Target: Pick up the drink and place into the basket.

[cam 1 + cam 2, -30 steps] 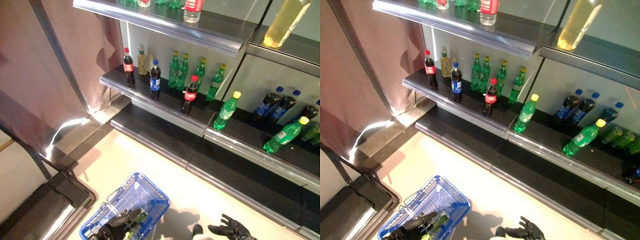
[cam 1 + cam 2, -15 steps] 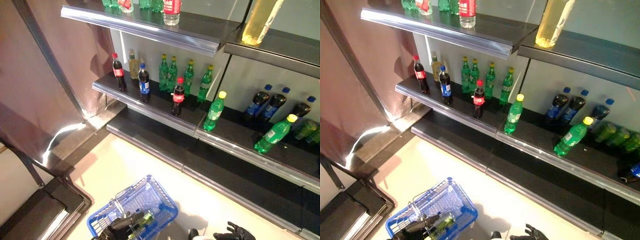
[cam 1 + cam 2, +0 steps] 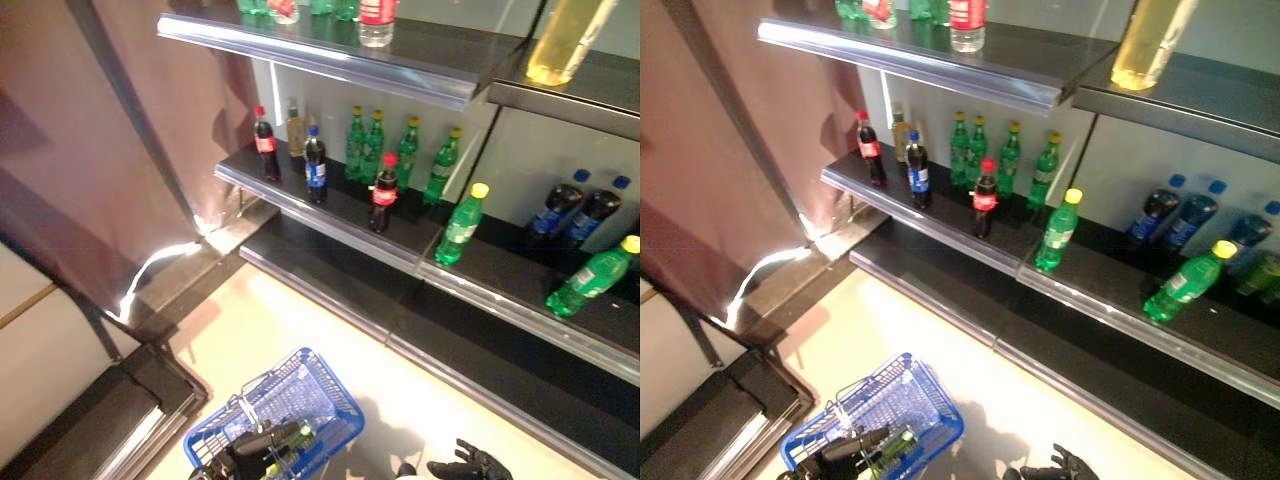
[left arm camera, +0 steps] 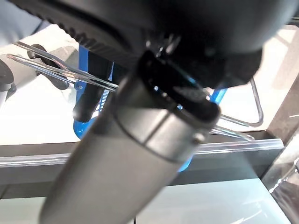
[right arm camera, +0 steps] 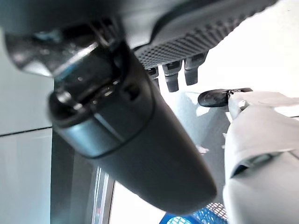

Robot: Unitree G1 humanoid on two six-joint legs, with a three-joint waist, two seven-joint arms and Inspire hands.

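A blue wire basket (image 3: 322,402) shows at the lower middle of the eye views. A green drink bottle (image 3: 292,438) lies on its side inside it. My left hand (image 3: 243,455) is at the basket's near rim, beside the bottle, and is curled round the metal handle (image 4: 44,69) that runs under it in the left wrist view. My right hand (image 3: 470,466) hangs at the bottom edge, to the right of the basket, with its fingers (image 5: 172,78) spread and nothing in them.
Dark shelves (image 3: 330,205) ahead carry cola bottles (image 3: 384,192) and several green bottles (image 3: 459,224), with blue-capped dark bottles (image 3: 556,210) farther right. An upper shelf (image 3: 330,60) juts out above. A low dark platform (image 3: 90,425) stands to the left of the basket.
The whole picture has shifted with the camera. The basket, the bottle in it and both hands keep the same places relative to one another.
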